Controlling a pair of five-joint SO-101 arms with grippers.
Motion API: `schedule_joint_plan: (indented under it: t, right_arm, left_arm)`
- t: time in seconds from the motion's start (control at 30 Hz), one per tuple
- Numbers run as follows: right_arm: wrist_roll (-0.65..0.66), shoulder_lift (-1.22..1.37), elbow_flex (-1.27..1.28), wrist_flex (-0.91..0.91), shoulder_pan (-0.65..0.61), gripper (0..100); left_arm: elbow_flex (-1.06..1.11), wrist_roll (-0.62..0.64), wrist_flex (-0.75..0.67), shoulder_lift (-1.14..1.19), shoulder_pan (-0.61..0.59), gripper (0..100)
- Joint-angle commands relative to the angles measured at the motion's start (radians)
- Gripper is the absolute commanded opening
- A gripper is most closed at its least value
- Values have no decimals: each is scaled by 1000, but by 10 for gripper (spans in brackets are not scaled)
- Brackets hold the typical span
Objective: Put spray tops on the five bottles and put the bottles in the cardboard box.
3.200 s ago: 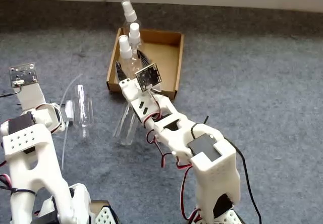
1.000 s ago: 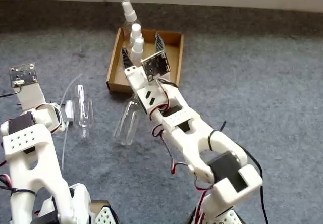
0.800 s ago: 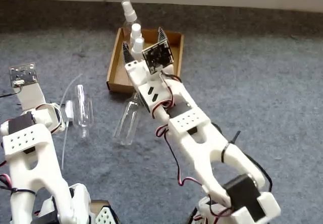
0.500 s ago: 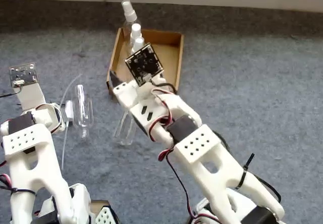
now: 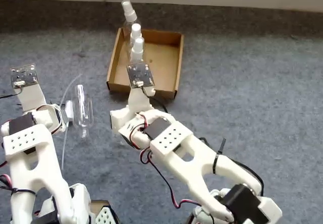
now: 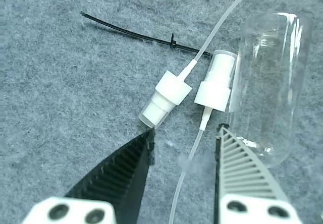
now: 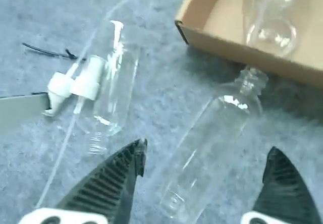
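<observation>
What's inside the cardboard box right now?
In the cardboard box, along its left wall, stand a nearer capped bottle and a farther capped bottle. A third capped bottle is at the far edge; inside or behind, unclear. The right arm hides the near floor.

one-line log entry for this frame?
right claw: open, over capless bottle lying by box | left claw: open, by two loose spray tops beside second bottle | box: capped bottles standing inside

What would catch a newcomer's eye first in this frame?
The right gripper, open, hangs over an uncapped bottle lying on the carpet by the cardboard box, where capped bottles stand. The left gripper, open, sits by two loose spray tops and a second uncapped bottle.
</observation>
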Motion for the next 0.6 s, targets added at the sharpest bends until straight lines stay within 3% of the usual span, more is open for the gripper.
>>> schedule_joint_plan:
  t: [0.0, 0.4, 0.47, 0.57]
  right_arm:
    - [-46, 54, -58, 1, -4, 314]
    - [-38, 274, -145, 5, 24, 309]
    - [-38, 283, -140, 5, 25, 252]
    - [-37, 280, -139, 5, 50, 76]
  left_arm:
    - [-5, -2, -12, -2, 4, 193]
    - [-5, -2, -12, -5, 4, 193]
    - [-5, -2, -12, -5, 4, 193]
    - [-5, -2, -12, -5, 5, 193]
